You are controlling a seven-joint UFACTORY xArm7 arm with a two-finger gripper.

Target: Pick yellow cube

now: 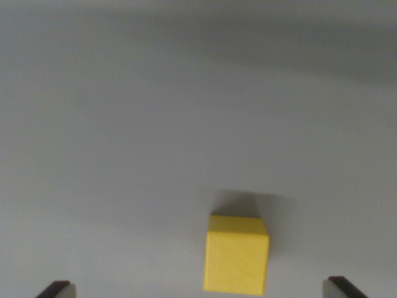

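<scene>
**Cube sits between wide jaws, a little right of centre**

Your gripper shows only as 2 dark fingertips at the bottom corners of the wrist view, one at 7 o'clock and one at 5 o'clock. They stand wide apart and hold nothing.

The cube lies between them, at about 6 o'clock in the frame, nudged toward the wrist view's right. It is nearer the right tip than the left, yet touches neither. You see its top face and 1 front face; its edges run nearly square to the line between the tips, with a slight skew. It has no long axis, so any pair of opposite faces will do.

That offset is what your next move likely turns on: shift toward the wrist view's right to centre the cube, then descend and close.

The cube rests on a plain grey table, its shadow falling toward 12 o'clock. You have no containers in view.
</scene>
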